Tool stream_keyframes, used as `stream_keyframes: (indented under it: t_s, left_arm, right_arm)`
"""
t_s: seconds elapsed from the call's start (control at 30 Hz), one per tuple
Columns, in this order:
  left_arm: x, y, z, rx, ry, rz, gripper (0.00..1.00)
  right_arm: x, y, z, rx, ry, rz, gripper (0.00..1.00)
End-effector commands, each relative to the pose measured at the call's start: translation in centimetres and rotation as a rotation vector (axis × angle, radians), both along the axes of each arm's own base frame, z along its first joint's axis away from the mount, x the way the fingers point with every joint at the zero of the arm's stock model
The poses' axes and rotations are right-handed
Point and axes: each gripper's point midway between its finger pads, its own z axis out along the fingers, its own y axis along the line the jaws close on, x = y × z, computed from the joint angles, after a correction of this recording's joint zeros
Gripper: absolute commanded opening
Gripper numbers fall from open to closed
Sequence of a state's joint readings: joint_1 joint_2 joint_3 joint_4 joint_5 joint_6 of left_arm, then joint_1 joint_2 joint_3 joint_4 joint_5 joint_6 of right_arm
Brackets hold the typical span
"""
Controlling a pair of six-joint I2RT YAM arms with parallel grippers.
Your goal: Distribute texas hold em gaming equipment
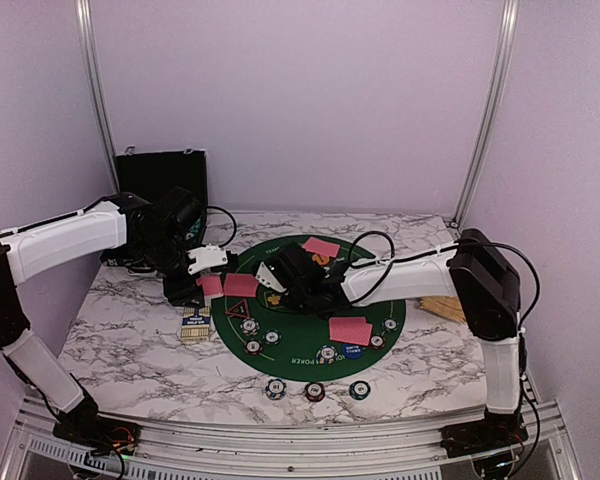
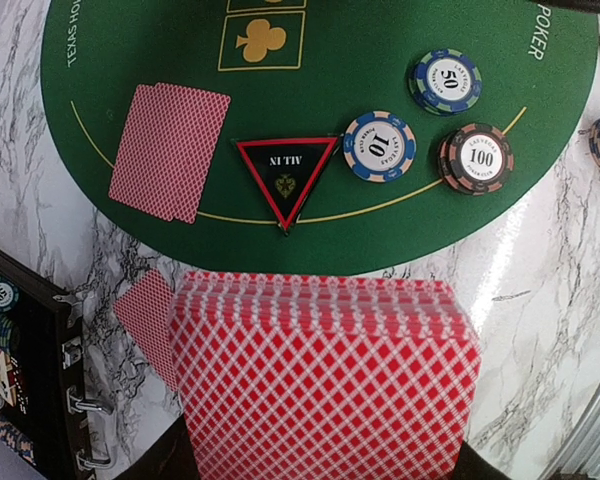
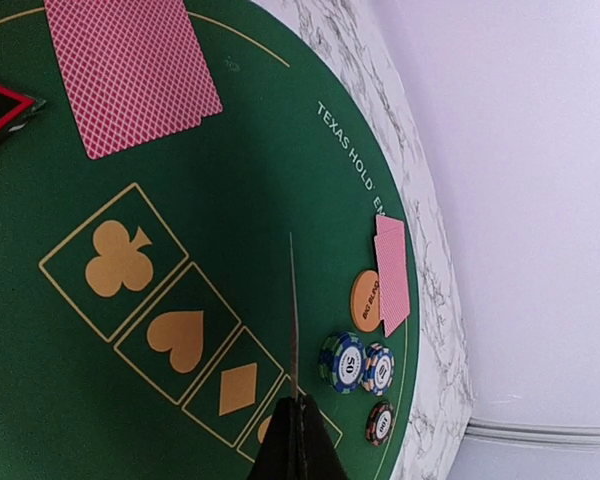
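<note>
A round green mat (image 1: 310, 300) carries the texas hold em gaming equipment. My left gripper (image 1: 205, 262) holds a fanned deck of red-backed cards (image 2: 320, 380) just off the mat's left edge; the deck hides its fingers. Beyond the deck lie the red-rimmed black triangle (image 2: 285, 175), two cards (image 2: 168, 150) and three chips (image 2: 379, 146). Over the mat's middle, my right gripper (image 3: 300, 405) is shut on a single card (image 3: 293, 320) seen edge-on. Past it are an orange disc (image 3: 365, 300), two cards (image 3: 392, 275) and chips (image 3: 341, 362).
An open black case (image 2: 30, 380) with chips lies under the left arm. A card box (image 1: 196, 323) sits left of the mat, a tan wooden object (image 1: 442, 307) at the right. Three chips (image 1: 314, 391) stand off the mat at the front. Cards (image 1: 351, 330) and a blue disc (image 1: 352, 350) lie near right.
</note>
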State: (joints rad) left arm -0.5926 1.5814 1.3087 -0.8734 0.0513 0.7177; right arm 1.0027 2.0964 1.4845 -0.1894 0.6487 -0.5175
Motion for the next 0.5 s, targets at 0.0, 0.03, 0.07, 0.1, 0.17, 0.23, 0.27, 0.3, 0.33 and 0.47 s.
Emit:
stream_keyframes:
  t_s: [0.0,0.03,0.07,0.1,0.17,0.23,0.27,0.3,0.33,0.47]
  left_arm:
    - [-0.8,0.4,0.7,-0.009,0.008,-0.004,0.00]
    - [-0.9,0.4,0.7,-0.006,0.010,-0.005,0.00]
    - [-0.9,0.4,0.7,-0.005,0.010,-0.005,0.00]
    - [-0.9,0.5,0.6,-0.004,0.010,-0.004,0.00]
    - [-0.9,0.4,0.7,-0.005,0.008,-0.006,0.00]
    - [-0.8,0.4,0.7,-0.004,0.009,-0.004,0.00]
    - [-0.9,0.4,0.7,-0.005,0.010,-0.005,0.00]
    - [-0.9,0.4,0.7,-0.006,0.011,-0.004,0.00]
    - [-0.9,0.4,0.6,-0.006,0.012,-0.004,0.00]
    - [-0.8,0.4,0.6,-0.005,0.011,-0.005,0.00]
  right_arm:
    - [-0.2,1.7,0.3,0.012,-0.061,0.093,0.00]
    - [-0.3,1.8,0.0,0.014,-0.056,0.102,0.00]
    - [-0.4,2.0,-0.3,0.016,-0.045,0.112,0.00]
    - [-0.6,2.1,-0.5,0.020,-0.035,0.121,0.00]
    - [-0.9,2.5,-1.0,0.034,-0.010,0.135,0.00]
    - [-1.0,2.7,-1.5,0.041,0.011,0.143,0.00]
    - [-1.2,2.6,-2.2,0.032,0.031,0.143,0.00]
    - [-1.3,2.6,-2.5,0.025,0.044,0.144,0.00]
    - [-1.5,2.5,-2.9,0.018,0.056,0.143,0.00]
    - [-2.1,2.1,-4.0,0.016,0.103,0.134,0.00]
